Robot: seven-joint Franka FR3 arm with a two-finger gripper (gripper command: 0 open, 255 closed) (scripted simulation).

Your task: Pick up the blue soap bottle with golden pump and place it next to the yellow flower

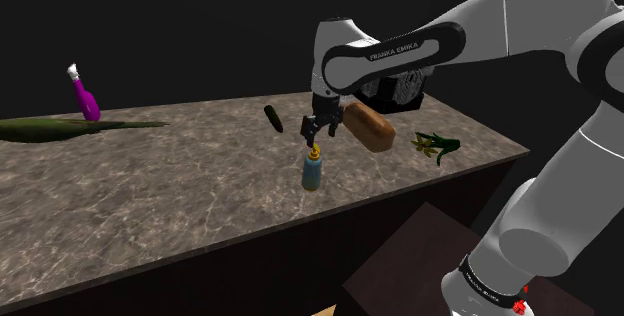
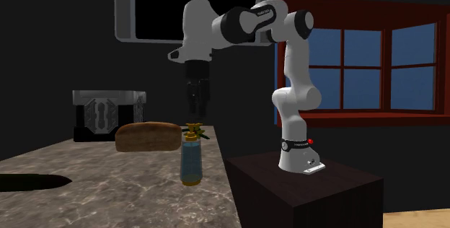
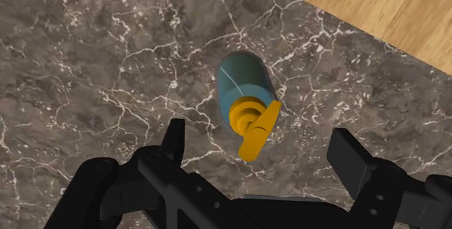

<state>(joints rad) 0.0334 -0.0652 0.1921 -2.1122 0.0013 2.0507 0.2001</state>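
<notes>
While end effector (image 1: 313,139) gapes above bottle (image 1: 312,172), shoulder view shows flower (image 1: 437,147)

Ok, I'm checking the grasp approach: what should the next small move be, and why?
Probably lower straight down. The open gripper hovers just above the upright blue bottle, and the golden pump lies centred beneath it, not yet touched.
</notes>
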